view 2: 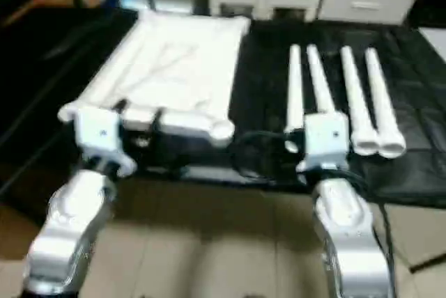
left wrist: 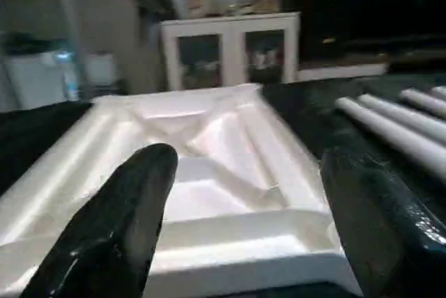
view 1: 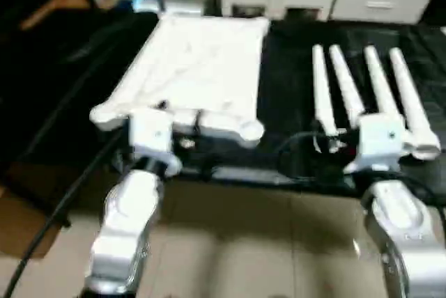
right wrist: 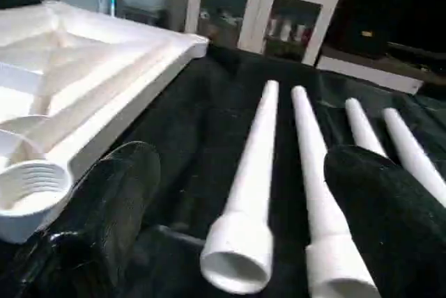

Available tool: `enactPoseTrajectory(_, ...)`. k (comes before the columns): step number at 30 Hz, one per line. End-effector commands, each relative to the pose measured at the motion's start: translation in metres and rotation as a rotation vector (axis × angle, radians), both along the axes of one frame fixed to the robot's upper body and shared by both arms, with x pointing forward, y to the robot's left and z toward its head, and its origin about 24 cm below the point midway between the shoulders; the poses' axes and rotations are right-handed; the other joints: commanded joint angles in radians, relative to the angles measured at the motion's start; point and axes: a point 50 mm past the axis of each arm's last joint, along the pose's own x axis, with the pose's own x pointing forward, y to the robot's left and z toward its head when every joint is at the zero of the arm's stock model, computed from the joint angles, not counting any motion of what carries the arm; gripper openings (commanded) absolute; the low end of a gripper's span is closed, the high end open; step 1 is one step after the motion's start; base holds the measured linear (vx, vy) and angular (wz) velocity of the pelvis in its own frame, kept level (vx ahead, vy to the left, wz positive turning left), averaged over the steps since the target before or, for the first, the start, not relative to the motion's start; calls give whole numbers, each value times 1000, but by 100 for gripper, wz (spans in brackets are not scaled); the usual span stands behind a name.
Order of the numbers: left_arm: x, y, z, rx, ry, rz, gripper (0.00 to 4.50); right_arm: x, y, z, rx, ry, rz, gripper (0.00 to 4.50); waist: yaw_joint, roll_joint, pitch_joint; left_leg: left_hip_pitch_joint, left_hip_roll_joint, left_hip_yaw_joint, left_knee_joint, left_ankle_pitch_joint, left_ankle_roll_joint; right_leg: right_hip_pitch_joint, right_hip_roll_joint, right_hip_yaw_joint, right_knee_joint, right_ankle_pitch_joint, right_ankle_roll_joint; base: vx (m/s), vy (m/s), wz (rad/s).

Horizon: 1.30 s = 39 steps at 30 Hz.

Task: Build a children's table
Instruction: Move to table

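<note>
Table top [view 1: 198,68]: one, white plastic, lying underside up on the black-covered table [view 1: 293,68], toward the robot's left; X-ribs and a raised rim show in the left wrist view, and a round threaded corner socket [right wrist: 31,185] shows in the right wrist view. Judgement: a hollow ribbed moulding, so probably light and stiff, smooth enough to slip in a two-finger grip; the rim or a rib wall looks like the best purchase, the flat panel offers none. Legs [view 1: 366,96]: four, counted, long white tapered tubes lying side by side to the right of the top, well apart from it, wide collared ends toward the robot, narrow ends away. Judgement: light, rigid, round and smooth, liable to roll or twist; taking one near the thick collar end should give control for seating it in a socket, though the tube wall could flex if squeezed hard. Left pincer [left wrist: 244,228]: fingers apart, holding nothing, at the near edge of the top. Right pincer [right wrist: 237,228]: fingers apart, empty, low over the wide ends of the two legs nearest the top. No leg is fitted yet; all four sockets judged still to fill. Beyond the table stands a white cabinet with glass doors [left wrist: 233,47]; pale floor [view 1: 244,242] in front.
</note>
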Motion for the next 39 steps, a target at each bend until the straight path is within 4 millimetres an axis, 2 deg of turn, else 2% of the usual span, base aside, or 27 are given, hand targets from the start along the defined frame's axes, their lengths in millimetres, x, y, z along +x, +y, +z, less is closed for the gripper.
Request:
enactPoseTrajectory(1,0,9,-4,14,20,36,372,2,4,2,0,-6,24,424,15,-6,-74,-52,-27,-6,-44,47,129,110,-40,47,-55,57,-231,102,5,2)
enactPoseTrajectory(2,0,9,-4,17,19,38,372,2,4,2,-1,-8,23,424,-5,5,-78,28,5,-34,-54,138,216,45,-5,0,-6,208,-218,129,-8,12)
enactPoseTrajectory(5,0,10,-4,19,19,43,372,3,4,3,-1,-13,28,424,-29,0,-73,99,51,-77,-37,218,404,-35,-38,-29,27,148,-211,127,9,16)
enactPoseTrajectory(7,0,12,-4,18,20,50,372,4,4,4,-2,-15,42,424,-10,-34,-62,10,-35,-27,-6,165,418,56,-48,16,-7,209,-235,77,29,13)
enactPoseTrajectory(8,0,13,-4,19,20,54,372,4,4,5,-6,-16,47,424,19,-30,-66,-76,-59,-22,20,106,327,134,-77,65,-31,219,-290,65,44,16)
enactPoseTrajectory(9,0,13,-4,19,20,54,372,4,4,5,-6,-16,48,424,23,-20,-66,-75,-51,-27,15,118,296,135,-70,61,-25,234,-297,0,0,0)
enactPoseTrajectory(10,0,13,-4,20,21,57,372,4,4,5,-10,-17,51,424,12,4,-70,-16,-22,-53,-11,202,277,89,-23,13,8,260,-272,47,29,19)
enactPoseTrajectory(11,0,14,-5,24,22,61,372,5,3,5,-22,-17,54,424,-35,10,-76,111,44,-132,-14,324,378,-34,-11,-40,64,163,-197,104,-42,14)
enactPoseTrajectory(13,0,14,-5,26,22,61,372,5,3,5,-27,-17,54,424,-55,7,-72,177,123,-195,-27,306,505,-121,-61,-43,95,-64,-99,125,-71,6)
enactPoseTrajectory(14,-1,14,-5,25,21,61,372,5,4,4,-31,-14,61,424,-48,-8,-52,134,122,-185,-42,248,540,-118,-88,-33,102,-68,-29,46,-53,-6)
enactPoseTrajectory(15,-1,14,-4,26,21,61,372,5,5,4,-39,-13,68,424,-31,-49,-44,51,-4,-91,3,104,425,-28,-107,17,-2,36,-76,54,-24,8)
enactPoseTrajectory(16,-1,14,-4,26,21,60,372,5,5,4,-41,-13,70,424,4,-67,-51,-82,-105,-50,112,-11,332,143,-175,146,-60,40,-195,54,-24,8)
enactPoseTrajectory(17,-1,14,-4,27,21,60,372,5,6,3,-49,-12,77,424,18,-58,-47,-116,-74,-69,148,-21,269,170,-221,168,-68,47,-256,79,15,22)
enactPoseTrajectory(19,-1,14,-4,27,21,58,372,4,6,3,-46,-12,75,424,19,-48,-26,-124,-47,-83,133,26,105,143,-176,114,-70,86,-357,65,26,10)
enactPoseTrajectory(20,-1,13,-4,26,21,55,372,4,6,3,-37,-11,70,424,13,-4,-19,-75,-20,-72,14,93,101,107,-101,12,-91,-163,-327,68,17,1)
enactPoseTrajectory(21,-1,13,-4,26,22,53,372,4,6,2,-34,-10,68,424,4,11,-16,-45,-6,-65,-15,65,102,94,-84,-17,-97,-239,-297,0,0,0)
enactPoseTrajectory(22,0,12,-5,25,24,44,372,4,5,2,-31,-7,63,424,-34,48,-17,-15,51,-133,-78,-172,117,65,-19,-59,-25,-259,-208,71,70,-5)
enactPoseTrajectory(24,-1,10,-6,22,30,34,372,3,5,1,-35,-4,59,424,-62,55,-55,107,115,-225,-83,-258,258,-38,-27,-61,98,-154,-79,100,94,2)
enactPoseTrajectory(27,-1,7,-9,15,42,25,372,2,3,-1,-42,3,49,424,-76,17,-55,85,109,-219,-64,37,503,-109,-66,-39,134,-35,82,106,43,-1)
enactPoseTrajectory(29,-2,7,-14,4,58,29,372,0,-1,-3,-33,10,30,424,-54,-29,-37,-4,6,-133,-48,-94,395,-40,-109,13,-6,28,50,69,-27,-3)
enactPoseTrajectory(30,-2,7,-17,4,65,31,372,0,-3,-4,-29,11,23,424,-29,-65,-41,-61,-91,-63,51,-163,285,51,-168,100,-86,-212,19,96,-64,2)
enactPoseTrajectory(31,-2,7,-17,4,65,31,372,0,-3,-4,-29,11,23,424,-15,-50,-52,-95,-78,-81,96,-101,250,105,-225,128,-93,-283,-49,96,-64,2)
enactPoseTrajectory(33,-3,7,-19,5,71,31,372,0,-4,-5,-26,13,16,424,-8,-38,-27,-123,-49,-96,88,45,132,99,-182,76,-95,-333,-205,98,-12,-6)
enactPoseTrajectory(35,-4,9,-23,7,81,35,372,-1,-6,-8,-12,19,5,424,-15,2,-23,-78,-20,-81,-9,71,129,68,-106,-5,-98,-378,-240,92,21,-1)
enactPoseTrajectory(37,-5,10,-27,14,93,40,372,-1,-8,-11,1,27,-5,424,-57,19,-16,-12,47,-130,-72,-231,138,11,-41,-53,-44,-332,-192,95,84,3)
enactPoseTrajectory(38,-6,11,-29,15,96,41,372,-2,-9,-12,6,28,-6,424,-81,44,-47,74,85,-186,-91,-325,176,-37,-39,-64,38,-135,-158,113,71,8)
enactPoseTrajectory(39,-7,11,-29,15,97,43,372,-2,-9,-12,6,28,-6,424,-89,45,-50,84,88,-200,-88,-256,233,-52,-39,-67,56,-86,-118,134,52,4)
